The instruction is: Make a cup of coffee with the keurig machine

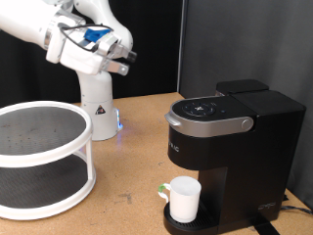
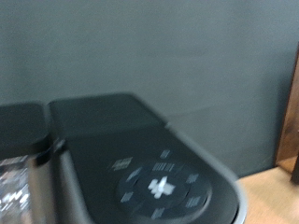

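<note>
Exterior view: the gripper (image 1: 125,61) sits high at the exterior view's upper left, on the folded white arm (image 1: 73,39), well apart from everything on the table (image 1: 132,147). Fingers small and dark against the backdrop — cannot tell whether they are spread or pressed together; nothing visible between them.

The keurig machine (image 1: 230,137) stands at the exterior view's right, lid down, buttons on top facing up. The white mug (image 1: 183,199) sits upright on the drip tray under the brew head, handle toward the exterior view's left.

A white two-tier round rack (image 1: 39,157) occupies the exterior view's left. The arm's base (image 1: 96,113) is behind it.

Wrist view — blurred, probably motion: the machine's top and button panel (image 2: 161,187) fill the lower part, grey wall (image 2: 168,56) behind. No fingers visible there.
</note>
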Robot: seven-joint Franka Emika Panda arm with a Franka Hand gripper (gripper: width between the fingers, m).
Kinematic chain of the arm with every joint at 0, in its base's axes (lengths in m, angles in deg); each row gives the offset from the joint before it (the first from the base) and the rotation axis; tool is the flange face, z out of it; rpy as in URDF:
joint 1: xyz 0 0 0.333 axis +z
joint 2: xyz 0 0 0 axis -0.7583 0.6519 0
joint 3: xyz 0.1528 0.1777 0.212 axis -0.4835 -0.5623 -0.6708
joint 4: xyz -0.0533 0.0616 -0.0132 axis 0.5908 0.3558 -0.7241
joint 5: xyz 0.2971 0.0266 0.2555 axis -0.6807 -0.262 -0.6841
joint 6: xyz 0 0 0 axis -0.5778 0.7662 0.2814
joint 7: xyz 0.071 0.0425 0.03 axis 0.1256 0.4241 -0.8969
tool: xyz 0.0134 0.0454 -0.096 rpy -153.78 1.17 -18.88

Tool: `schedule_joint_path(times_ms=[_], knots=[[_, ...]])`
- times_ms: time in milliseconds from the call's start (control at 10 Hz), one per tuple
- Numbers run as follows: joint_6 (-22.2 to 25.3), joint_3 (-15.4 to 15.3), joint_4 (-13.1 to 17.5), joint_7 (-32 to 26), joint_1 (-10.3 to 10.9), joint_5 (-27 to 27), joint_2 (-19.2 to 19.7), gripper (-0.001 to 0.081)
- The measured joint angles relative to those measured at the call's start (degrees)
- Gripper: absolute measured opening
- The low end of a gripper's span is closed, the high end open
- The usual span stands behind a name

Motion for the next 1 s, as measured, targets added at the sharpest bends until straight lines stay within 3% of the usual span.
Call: schedule_joint_path(times_ms=[200, 500, 600, 800, 1000], knots=[[-3.0, -3.52, 1.88, 1.53, 0.89, 0.33, -0.03, 0.0803], [-5.02, -9.86, 6.51, 6.85, 1.11, 11.52, 0.47, 0.0803], [-5.05, -11.44, 8.0, 9.27, 1.2, 12.3, 0.8, 0.0803], [-5.15, -12.12, 8.81, 10.58, 1.19, 12.42, 1.57, 0.0803], [-5.15, -12.34, 9.59, 7.14, 1.38, 12.19, 1.61, 0.0803]])
